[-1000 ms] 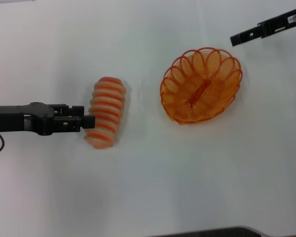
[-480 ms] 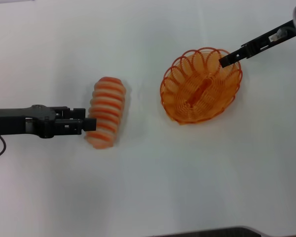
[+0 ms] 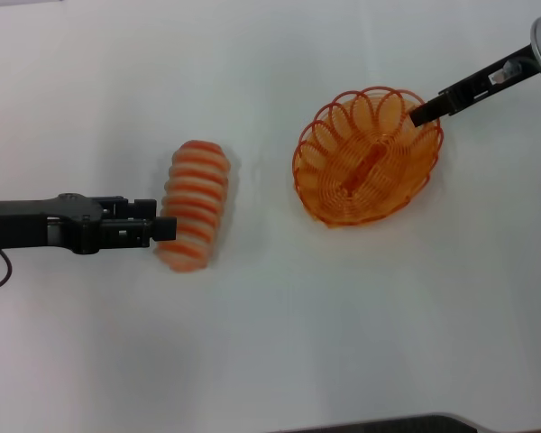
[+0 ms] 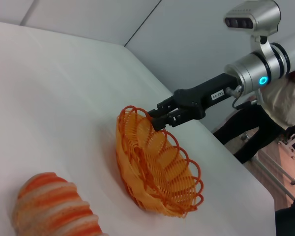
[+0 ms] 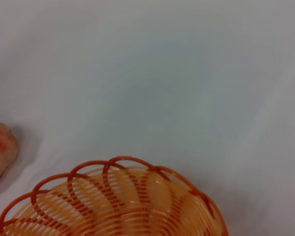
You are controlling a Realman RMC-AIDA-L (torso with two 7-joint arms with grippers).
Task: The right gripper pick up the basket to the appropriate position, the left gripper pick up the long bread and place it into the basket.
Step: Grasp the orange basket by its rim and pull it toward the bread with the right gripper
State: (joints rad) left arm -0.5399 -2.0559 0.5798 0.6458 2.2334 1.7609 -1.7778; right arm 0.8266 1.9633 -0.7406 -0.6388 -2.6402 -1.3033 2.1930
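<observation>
The orange wire basket (image 3: 368, 155) stands on the white table, right of centre; it also shows in the left wrist view (image 4: 155, 167) and the right wrist view (image 5: 118, 201). My right gripper (image 3: 417, 115) is at the basket's far right rim, with its two fingers slightly apart at the rim loops, as the left wrist view (image 4: 155, 118) shows. The long bread (image 3: 195, 206), cream with orange stripes, lies left of centre, and it also shows in the left wrist view (image 4: 54, 209). My left gripper (image 3: 164, 227) is at the bread's left side.
The white table (image 3: 279, 343) carries nothing else. A dark edge (image 3: 388, 424) runs along its near side. In the left wrist view the table's far right edge (image 4: 226, 147) lies just behind the basket, and a person (image 4: 280, 103) stands beyond it.
My right gripper has come in from the far right to the basket's far right rim, and moved down. My left gripper, the bread and the basket have stayed put.
</observation>
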